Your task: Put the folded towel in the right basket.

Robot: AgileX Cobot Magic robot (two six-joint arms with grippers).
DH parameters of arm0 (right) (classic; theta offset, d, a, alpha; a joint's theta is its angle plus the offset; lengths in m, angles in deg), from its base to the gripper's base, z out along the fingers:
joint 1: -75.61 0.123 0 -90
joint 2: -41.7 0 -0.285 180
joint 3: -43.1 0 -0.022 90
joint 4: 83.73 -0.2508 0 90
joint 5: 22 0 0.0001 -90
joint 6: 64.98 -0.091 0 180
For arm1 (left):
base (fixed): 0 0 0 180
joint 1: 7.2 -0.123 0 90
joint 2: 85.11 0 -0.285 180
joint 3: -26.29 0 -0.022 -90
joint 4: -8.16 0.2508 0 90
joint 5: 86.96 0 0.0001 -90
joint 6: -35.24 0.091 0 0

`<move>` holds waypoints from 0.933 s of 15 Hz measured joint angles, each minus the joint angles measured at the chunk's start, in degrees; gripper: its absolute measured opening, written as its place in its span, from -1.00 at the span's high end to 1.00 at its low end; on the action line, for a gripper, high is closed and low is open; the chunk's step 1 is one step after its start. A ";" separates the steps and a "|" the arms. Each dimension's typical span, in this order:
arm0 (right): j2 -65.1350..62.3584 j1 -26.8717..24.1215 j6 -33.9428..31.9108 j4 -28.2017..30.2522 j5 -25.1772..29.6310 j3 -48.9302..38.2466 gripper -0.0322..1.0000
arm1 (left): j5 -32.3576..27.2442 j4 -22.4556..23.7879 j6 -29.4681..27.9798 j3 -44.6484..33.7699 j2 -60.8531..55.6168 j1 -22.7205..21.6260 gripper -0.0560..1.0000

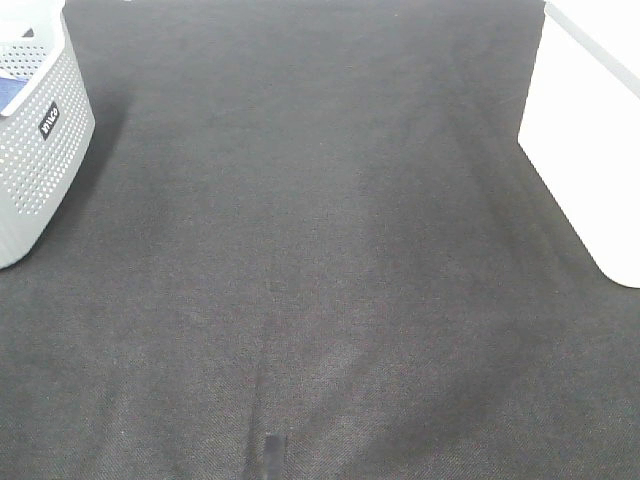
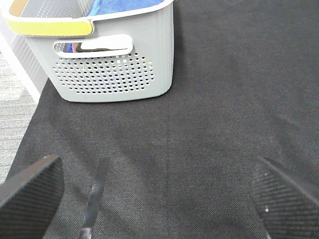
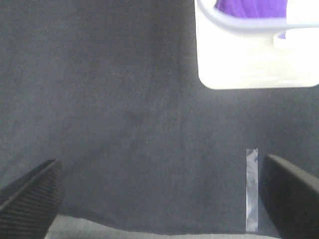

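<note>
- Over at the far left of the tabletop sits the left basket, right up against the edge of the overhead view.
- Inside that left basket there's a cloth, lying down within its walls.
- Across at the far right stands the right basket, well apart from the left one, with a wide stretch of mat between them.
- In the right basket, a folded towel rests inside, seen over the rim.
- Near the front edge, on the right basket's side, a strip of tape lies flat on the mat, before the basket and apart from it.
</note>
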 joint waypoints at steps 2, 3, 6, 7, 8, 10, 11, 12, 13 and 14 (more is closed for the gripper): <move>-11.23 0.00 2.18 0.00 -2.06 -7.79 -0.95 | 0.00 0.00 0.00 0.00 0.00 0.00 -0.90; -16.04 0.00 3.61 0.00 -2.46 -11.17 -0.95 | 0.00 0.00 0.00 0.00 0.00 0.00 -0.90; -28.99 0.00 4.93 -0.06 -3.84 -19.54 -0.95 | 0.00 0.00 0.00 0.00 0.00 0.00 -0.90; -32.26 0.00 4.93 -0.34 -3.90 -20.91 -0.95 | 0.00 0.00 0.00 0.00 0.00 0.00 -0.90; -35.29 0.00 4.70 -0.86 -4.24 -22.29 -0.95 | 0.00 0.00 0.00 0.00 0.00 0.00 -0.90; -37.13 0.00 3.15 -2.12 -5.10 -23.26 -0.95 | 0.00 0.00 0.00 0.00 0.00 0.00 -0.90; -37.13 0.00 2.64 -2.18 -5.39 -23.32 -0.95 | 0.00 0.00 0.00 0.00 0.00 0.00 -0.90; -37.13 0.00 2.29 -2.23 -5.39 -23.43 -0.95 | 0.00 0.00 0.00 0.00 0.00 0.00 -0.90; -37.13 0.00 2.29 -2.23 -5.44 -23.43 -0.95 | 0.00 0.00 0.00 0.00 0.00 0.00 -0.90; -37.13 0.00 2.29 -2.29 -5.44 -23.43 -0.95 | 0.00 0.00 0.00 0.00 0.00 0.00 -0.90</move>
